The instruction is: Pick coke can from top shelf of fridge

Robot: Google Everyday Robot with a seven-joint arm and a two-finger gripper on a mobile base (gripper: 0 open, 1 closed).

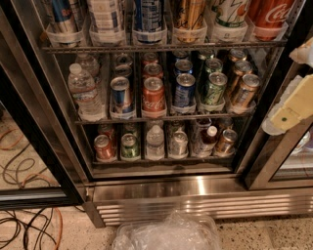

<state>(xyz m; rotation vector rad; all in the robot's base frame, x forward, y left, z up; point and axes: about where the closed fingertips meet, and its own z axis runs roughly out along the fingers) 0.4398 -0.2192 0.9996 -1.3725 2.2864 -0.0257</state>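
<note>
The coke can [269, 14] is the large red can with white script at the far right of the top shelf [161, 47], standing in a clear plastic holder; its top is cut off by the frame edge. The fridge [195, 188] stands with its door open, and blue, gold and white-green cans fill the rest of that shelf. My gripper [297, 83] shows as cream-coloured parts at the right edge, in front of the right door frame. It is below and to the right of the coke can and apart from it.
The middle shelf holds a water bottle [84, 93], a smaller red Coca-Cola can [153, 95], and blue, green and bronze cans. The bottom shelf holds small cans and bottles. A clear plastic bag [168, 233] lies on the floor in front. Cables [29, 229] lie at the left.
</note>
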